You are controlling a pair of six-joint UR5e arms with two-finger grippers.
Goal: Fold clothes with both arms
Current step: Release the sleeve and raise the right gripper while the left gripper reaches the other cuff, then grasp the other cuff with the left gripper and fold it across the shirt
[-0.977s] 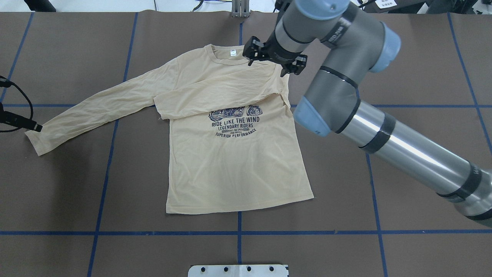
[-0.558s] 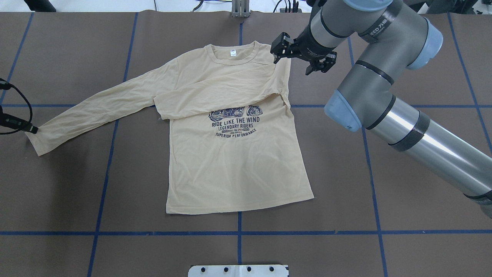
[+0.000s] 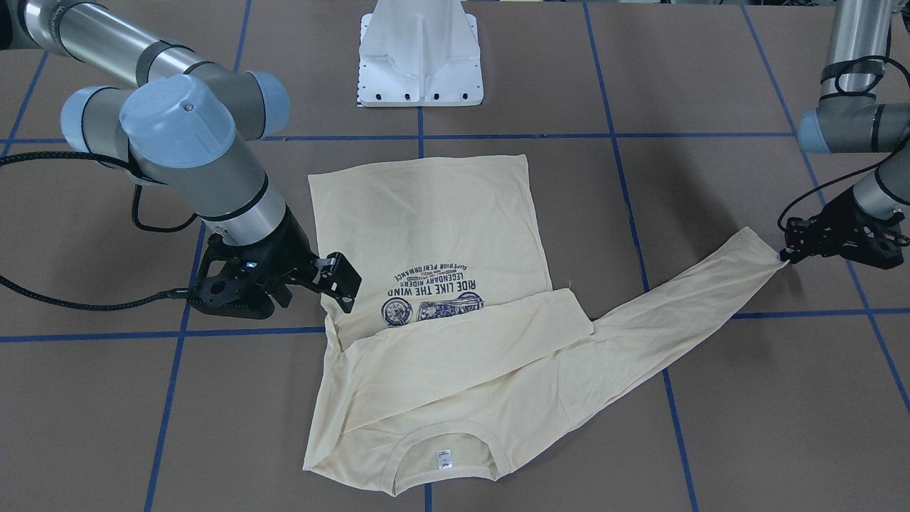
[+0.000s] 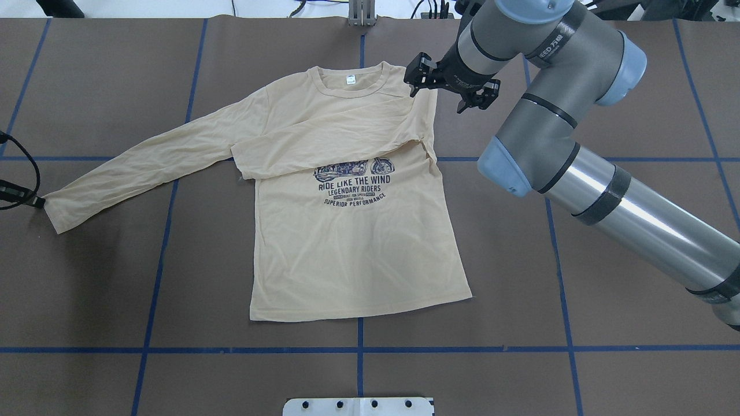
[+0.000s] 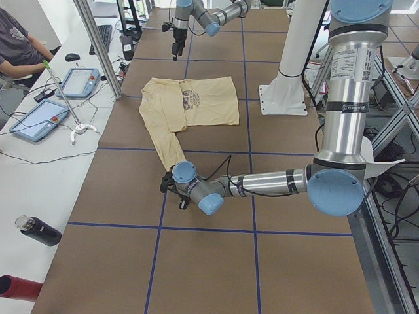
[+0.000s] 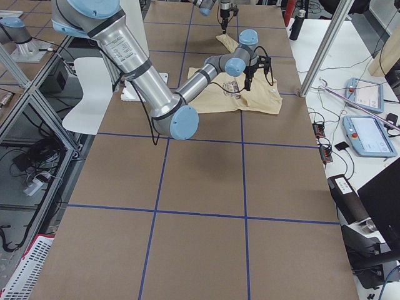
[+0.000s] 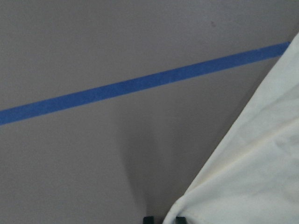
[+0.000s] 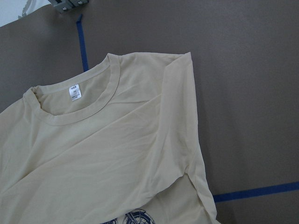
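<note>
T-shirt [image 4: 347,254] sleeve fold covers print top; "RIDE LIKE THE WIND" legible. Jaws: left gripper [image 3: 785,252] clamps cuff [image 3: 757,249]; right gripper [image 4: 439,92] spread, empty.

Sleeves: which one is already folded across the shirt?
The right-side sleeve, by the right gripper: it lies bent across the shirt. The left-side sleeve stretches straight out, its cuff in the left gripper.

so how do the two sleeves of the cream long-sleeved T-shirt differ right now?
The outstretched sleeve lies straight on the brown table; the folded sleeve lies across the chest, over the print's top. The left gripper pinches the outstretched sleeve's cuff; the folded sleeve's cuff lies free, the right gripper open near the shoulder. Both are the same cream fabric.
</note>
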